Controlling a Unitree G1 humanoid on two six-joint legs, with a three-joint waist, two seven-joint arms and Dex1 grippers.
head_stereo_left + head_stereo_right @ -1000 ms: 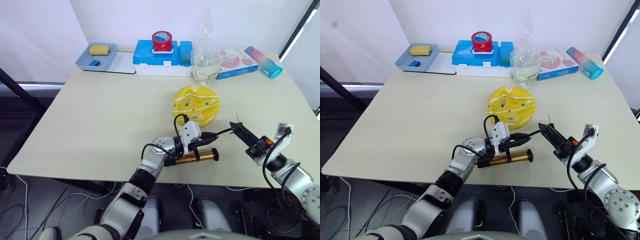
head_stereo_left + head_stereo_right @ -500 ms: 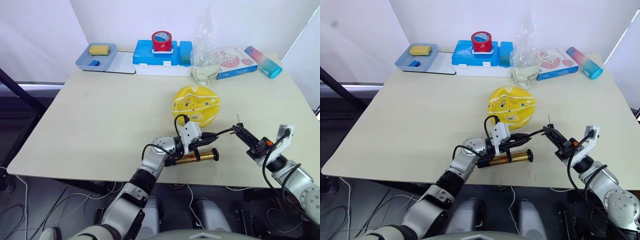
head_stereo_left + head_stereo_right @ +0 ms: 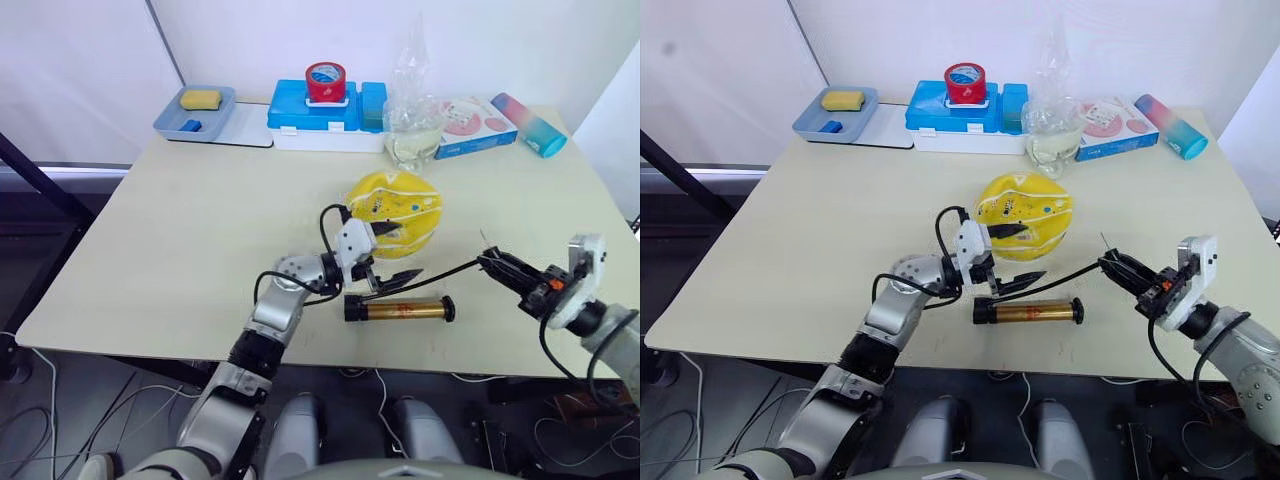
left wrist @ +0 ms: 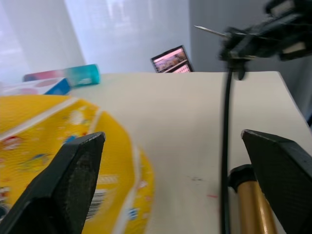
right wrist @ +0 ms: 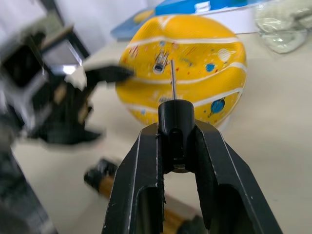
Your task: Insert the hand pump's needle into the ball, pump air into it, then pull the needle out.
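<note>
A pale beige table (image 3: pixel 200 230) stands before a white wall, and the task's things lie on its near half. The right gripper (image 5: pixel 176 146) holds the black fitting of the needle (image 5: pixel 173 80) tight between its two fingers; the thin pin sticks out beyond the fingertips and points toward the ball (image 5: pixel 183 68), with a clear gap between them. From the fitting the black hose (image 3: pixel 440 270) runs across the table toward the left gripper (image 3: pixel 385 255). This gripper has its fingers spread wide and grips nothing: one finger (image 3: pixel 393 228) is just in front of the yellow ball (image 3: pixel 395 208), the other finger (image 3: pixel 400 277) is over the table, just above the hand pump (image 3: pixel 398 309). The pump lies flat on the table, near the front edge, just beside the open left gripper and apart from the ball. Far behind the grippers, along the back edge, stand a blue box (image 3: pixel 325 108) with a red tape roll (image 3: pixel 324 81) on it, a light blue tray (image 3: pixel 195 113) and a clear plastic bag (image 3: pixel 411 140)
</note>
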